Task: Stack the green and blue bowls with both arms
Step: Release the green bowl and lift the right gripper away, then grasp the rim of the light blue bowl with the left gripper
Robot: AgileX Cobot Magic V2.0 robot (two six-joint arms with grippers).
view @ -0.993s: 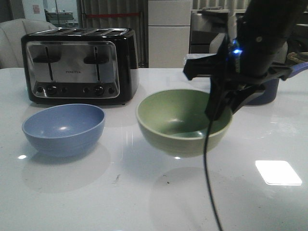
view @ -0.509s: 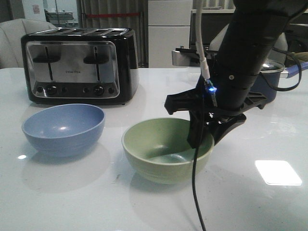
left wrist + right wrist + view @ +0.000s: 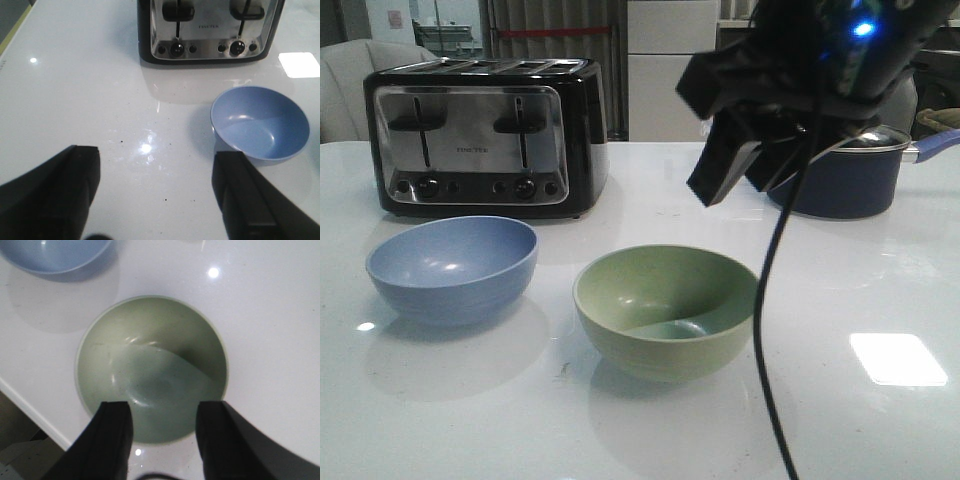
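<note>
the green bowl (image 3: pixel 666 312) sits upright on the white table (image 3: pixel 880 300), near the front and about in the middle. the blue bowl (image 3: pixel 452 266) sits at about 9 o'clock from it, close by but not touching. both bowls are upright and have nothing inside.

the right gripper (image 3: pixel 745 165) hangs in the air above the green bowl, at about 1 o'clock from it in the front view. it is not touching the bowl. in the right wrist view its two black fingers (image 3: pixel 112 440) are apart with a gap between them, and nothing is held there. the green bowl (image 3: pixel 151 369) lies right under them, and a bit of the blue bowl (image 3: pixel 52 255) shows at about 11 o'clock from it.

a black cable (image 3: pixel 768 330) hangs down from the right arm in front of the green bowl's right side.

the left gripper (image 3: pixel 155 195) does not show in the front view. in the left wrist view its two fingers (image 3: pixel 55 195) are spread wide with only table between them. the blue bowl (image 3: pixel 260 123) sits past one finger, not touching it, and the toaster (image 3: pixel 207 27) stands beyond it.

in the front view the black and silver toaster (image 3: pixel 485 135) stands at 12 o'clock from the blue bowl. a dark blue pot (image 3: pixel 845 175) stands at about 2 o'clock from the green bowl, partly hidden by the right arm.
</note>
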